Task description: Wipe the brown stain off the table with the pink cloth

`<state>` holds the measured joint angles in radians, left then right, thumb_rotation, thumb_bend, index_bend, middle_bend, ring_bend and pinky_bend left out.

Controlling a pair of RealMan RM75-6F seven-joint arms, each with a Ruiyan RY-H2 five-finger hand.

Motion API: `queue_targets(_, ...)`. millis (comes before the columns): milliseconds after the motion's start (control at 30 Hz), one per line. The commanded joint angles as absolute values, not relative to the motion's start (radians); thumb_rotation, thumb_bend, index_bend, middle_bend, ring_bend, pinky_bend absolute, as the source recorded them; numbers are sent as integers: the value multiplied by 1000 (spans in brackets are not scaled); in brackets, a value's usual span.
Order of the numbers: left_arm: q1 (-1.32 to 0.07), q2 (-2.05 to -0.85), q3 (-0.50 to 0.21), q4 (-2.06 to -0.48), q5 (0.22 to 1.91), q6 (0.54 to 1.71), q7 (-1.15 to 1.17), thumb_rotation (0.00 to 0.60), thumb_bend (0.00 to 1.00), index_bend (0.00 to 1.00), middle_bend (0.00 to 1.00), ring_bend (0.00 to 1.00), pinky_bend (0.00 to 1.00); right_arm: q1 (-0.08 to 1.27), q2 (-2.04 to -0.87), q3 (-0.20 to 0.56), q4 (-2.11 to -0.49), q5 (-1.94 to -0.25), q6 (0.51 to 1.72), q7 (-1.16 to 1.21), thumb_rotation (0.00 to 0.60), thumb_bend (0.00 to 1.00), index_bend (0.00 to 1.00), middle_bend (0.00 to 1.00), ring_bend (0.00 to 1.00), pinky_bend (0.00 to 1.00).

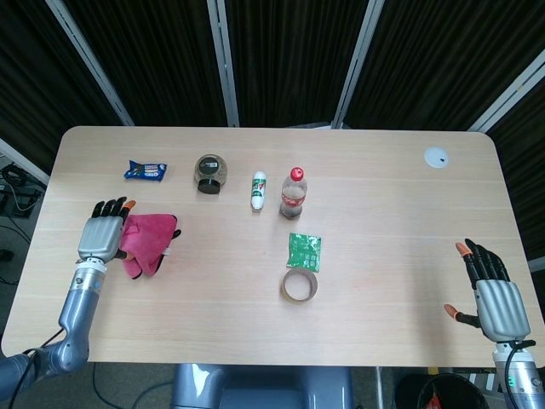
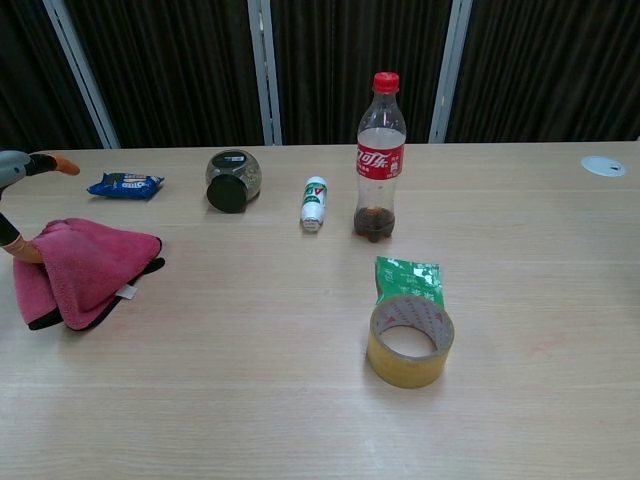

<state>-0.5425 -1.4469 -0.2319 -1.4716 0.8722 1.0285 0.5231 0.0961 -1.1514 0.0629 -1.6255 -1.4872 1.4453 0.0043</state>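
Note:
The pink cloth (image 1: 146, 243) (image 2: 82, 270) lies crumpled on the table (image 1: 383, 204) near its left edge. My left hand (image 1: 103, 234) is just left of the cloth with its fingers stretched out and apart. In the chest view only a few fingers of the left hand (image 2: 22, 170) show at the frame's left edge, and one fingertip (image 2: 22, 248) touches the cloth's left side. My right hand (image 1: 494, 294) hangs off the table's front right corner, fingers spread and holding nothing. I cannot make out a clear brown stain on the wood.
A blue snack packet (image 1: 145, 170), a dark jar on its side (image 1: 209, 173), a small white bottle lying down (image 1: 258, 190) and an upright cola bottle (image 1: 293, 194) stand in a row at the back. A green sachet (image 1: 304, 250) and a tape roll (image 1: 299, 285) sit mid-table. A white disc (image 1: 437, 157) is at the back right.

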Motion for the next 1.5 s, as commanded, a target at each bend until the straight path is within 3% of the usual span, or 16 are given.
queue_targets(33, -547, -1419, -223, -1502, 866, 1027, 528, 600, 0, 21, 0, 0, 0, 96, -1151, 63, -1626, -1485, 1443, 3, 600, 11, 25, 0, 0, 80)
queue_targets(700, -522, -1242, -118, -1710, 873, 1014, 533, 600, 0, 0, 0, 0, 0, 95, -1146, 60, -1630, -1489, 1445, -3, 600, 12, 24, 0, 0, 80)
queue_targets(1033, -381, -1169, -54, -1790, 1139, 1236, 369, 600, 0, 0, 0, 0, 0, 96, -1146, 59, -1629, -1490, 1443, -2, 600, 12, 25, 0, 0, 80)
queue_targets(1267, -244, -1172, 39, -1686, 1419, 1474, 282, 600, 0, 0, 0, 0, 0, 96, -1142, 53, -1627, -1497, 1440, -17, 600, 12, 23, 0, 0, 80)
queue_targets(1500, -167, -1144, 79, -1665, 1485, 1551, 190, 600, 0, 0, 0, 0, 0, 91, -1142, 51, -1627, -1511, 1458, -30, 600, 12, 23, 0, 0, 80)
